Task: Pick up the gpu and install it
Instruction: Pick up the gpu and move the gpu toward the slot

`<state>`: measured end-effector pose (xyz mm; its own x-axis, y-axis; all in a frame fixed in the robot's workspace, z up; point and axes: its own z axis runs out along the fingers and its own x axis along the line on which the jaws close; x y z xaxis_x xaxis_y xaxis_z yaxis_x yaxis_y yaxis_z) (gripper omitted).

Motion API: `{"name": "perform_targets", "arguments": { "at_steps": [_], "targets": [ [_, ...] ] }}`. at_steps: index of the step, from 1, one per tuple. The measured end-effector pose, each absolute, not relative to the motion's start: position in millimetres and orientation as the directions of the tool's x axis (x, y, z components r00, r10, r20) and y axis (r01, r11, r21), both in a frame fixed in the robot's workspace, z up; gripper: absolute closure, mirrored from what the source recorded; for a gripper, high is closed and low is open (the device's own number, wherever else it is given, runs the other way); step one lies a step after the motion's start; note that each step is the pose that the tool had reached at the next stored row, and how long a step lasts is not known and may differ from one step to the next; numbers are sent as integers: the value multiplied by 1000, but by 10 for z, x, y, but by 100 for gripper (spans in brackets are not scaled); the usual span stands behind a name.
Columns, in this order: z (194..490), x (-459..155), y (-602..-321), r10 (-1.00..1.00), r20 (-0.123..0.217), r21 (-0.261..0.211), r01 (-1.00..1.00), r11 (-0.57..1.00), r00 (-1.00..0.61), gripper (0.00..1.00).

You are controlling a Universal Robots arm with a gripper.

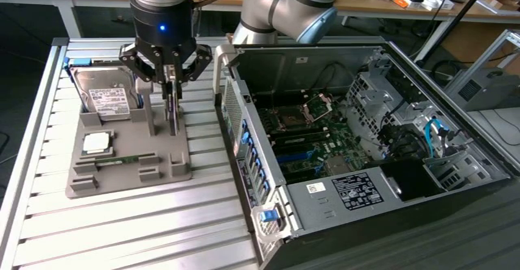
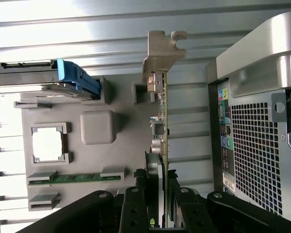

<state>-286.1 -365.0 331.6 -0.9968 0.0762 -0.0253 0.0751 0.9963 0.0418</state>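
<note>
On the metal table, picking up: pinching the gpu upright above the grey tray with half-shut gripper, needing a steady hold.

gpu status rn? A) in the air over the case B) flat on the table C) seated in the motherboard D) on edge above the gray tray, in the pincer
D: the gpu hangs on edge above the gray tray, with the pincer holding it.

The gpu shows a bare silvery metal bracket on what seems a matt green board, its tray matt grey plastic, the table glossy ribbed metal.
</note>
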Motion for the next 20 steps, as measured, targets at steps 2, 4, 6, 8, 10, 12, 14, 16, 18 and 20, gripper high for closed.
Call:
{"name": "perform_targets", "arguments": {
  "at_steps": [2,4,6,8,10,12,14,16,18,20],
  "targets": [
    [3328,-2861,-3650,76,-25,42,75,996,-997,73],
    [3339,-2861,-3650,76,-25,42,75,996,-997,73],
    [3361,-2861,-3650,76,-25,42,75,996,-997,73],
    [3379,-2861,-3650,76,-25,42,75,996,-997,73],
    [3390,-2861,-3650,76,-25,42,75,996,-997,73],
    [3404,-2861,-3651,76,-25,42,75,996,-997,73],
    [3413,-2861,-3650,76,-25,42,75,996,-997,73],
    [3425,-2861,-3650,76,-25,42,75,996,-997,73],
    [3440,-2861,-3650,76,-25,42,75,996,-997,73],
    [3455,-2861,-3650,76,-25,42,75,996,-997,73]
  ]
}}
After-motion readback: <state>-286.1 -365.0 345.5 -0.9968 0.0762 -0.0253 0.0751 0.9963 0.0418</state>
